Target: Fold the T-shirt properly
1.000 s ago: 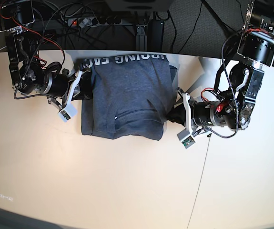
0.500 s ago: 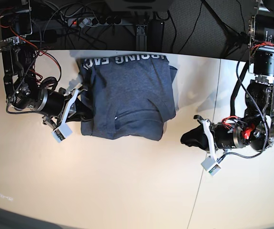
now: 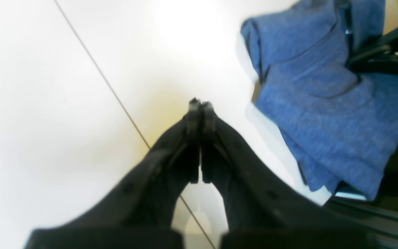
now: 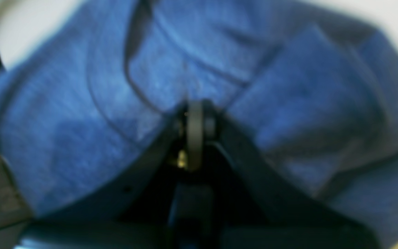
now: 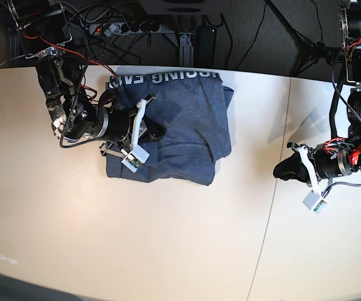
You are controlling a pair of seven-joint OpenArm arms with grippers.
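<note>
T-shirt (image 5: 180,119), inverted white lettering, perhaps "SING EAC"

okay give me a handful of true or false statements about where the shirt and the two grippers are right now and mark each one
1. The T-shirt lies folded at the far edge of the table. True.
2. The left gripper is over the shirt. False: it is over bare table, off to the shirt's side.
3. The right gripper is over the shirt. True.
4. The left gripper's jaws are wide open. False: in the left wrist view they are pressed together, holding nothing.
5. White lettering shows along the shirt's far edge. True.
</note>
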